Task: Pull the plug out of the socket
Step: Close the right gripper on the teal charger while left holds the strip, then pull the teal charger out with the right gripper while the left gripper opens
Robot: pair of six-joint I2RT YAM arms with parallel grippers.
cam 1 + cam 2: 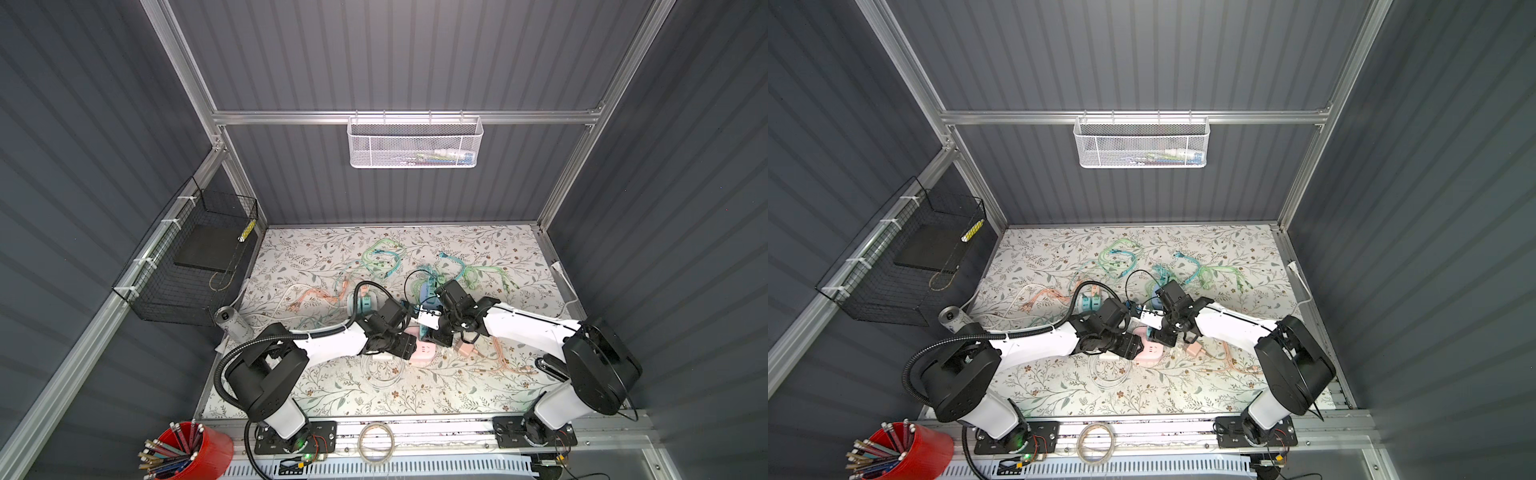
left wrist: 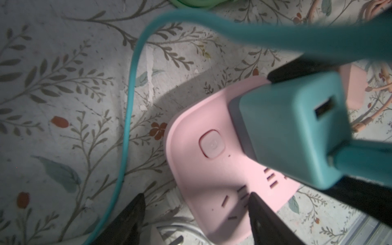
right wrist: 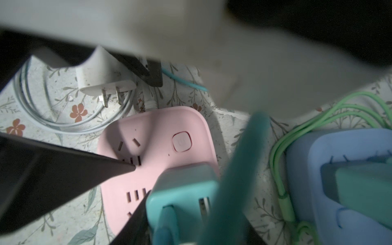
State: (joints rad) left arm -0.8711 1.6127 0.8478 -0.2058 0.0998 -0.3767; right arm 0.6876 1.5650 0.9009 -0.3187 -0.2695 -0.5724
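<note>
Red pencil cup [image 1: 212,446], white mesh basket [image 1: 395,145], black wire basket [image 1: 166,291].

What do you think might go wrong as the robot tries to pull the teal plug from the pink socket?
1. The pink socket may lift with the teal plug: the left tool is open, one fingertip over the socket's top, the other off its edge.
2. The teal cable loops close beside the left tool and could snag as the right tool pulls.
3. The white charger beside the socket could get knocked.

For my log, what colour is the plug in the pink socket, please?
Teal; the plug shows best in left wrist view.
</note>
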